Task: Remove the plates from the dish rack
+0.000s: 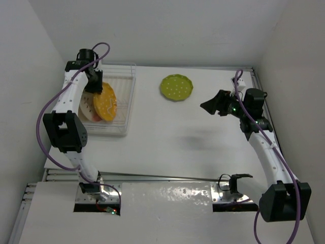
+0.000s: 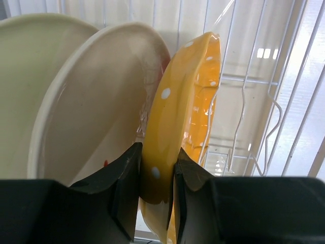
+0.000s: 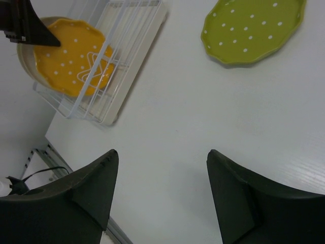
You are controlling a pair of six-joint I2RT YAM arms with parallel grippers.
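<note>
Orange plate (image 2: 185, 112) w/ white dots looks like glazed ceramic, smooth and glossy, light glinting off its scalloped rim; cream plate (image 2: 96, 107) just beside it has the same wet-looking shine. Dish rack (image 3: 133, 30) holding the orange plate is thin white coated wire over a smooth plastic tray. Lime green plate (image 3: 254, 30), well apart from the rack, looks less shiny, on a matt white table (image 3: 167, 127).

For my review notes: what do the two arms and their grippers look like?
Both arms have white links with black joint housings. A purple cable loops along the left arm and the right arm. The left gripper and right gripper each have two black, wedge-shaped fingers. A small green light glows near the left arm's base.
</note>
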